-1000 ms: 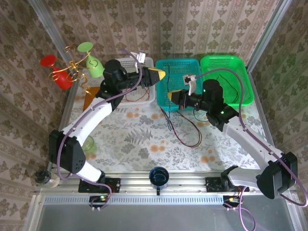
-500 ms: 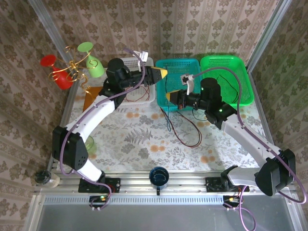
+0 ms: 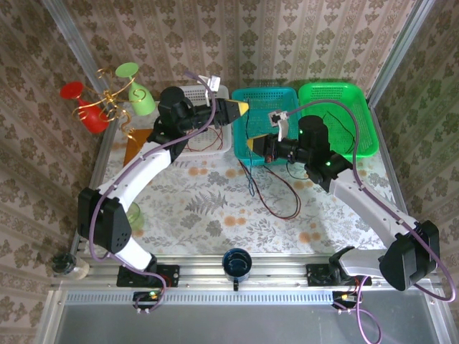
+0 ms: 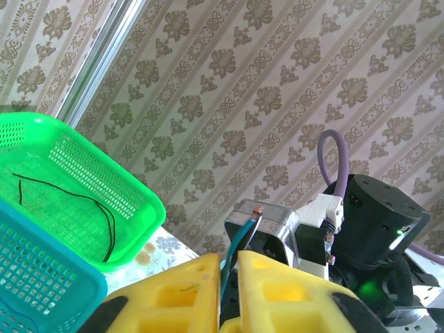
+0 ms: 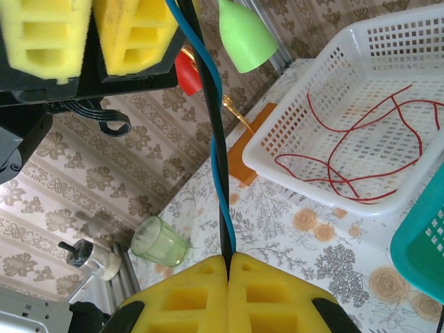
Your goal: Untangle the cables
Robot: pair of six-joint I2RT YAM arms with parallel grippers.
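The left gripper has narrowed its pads to a slit around the blue cable, though I cannot tell if it pinches, while the right gripper stays pressed together on that blue cable and a black cable, so a separating pull looks near.

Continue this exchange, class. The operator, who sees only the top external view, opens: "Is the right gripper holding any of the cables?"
Observer: Yes. In the right wrist view the right gripper is shut on a blue cable and a black cable, both pinched at the seam of its fingers.
Operator: And the left gripper?
Observer: In the left wrist view the left gripper has its fingers nearly together, with the blue cable showing in the slit. I cannot tell whether it is pinched.
Operator: The left arm covers much of the white basket. What is in it?
Observer: A red cable, in loose loops on the floor of the white basket.
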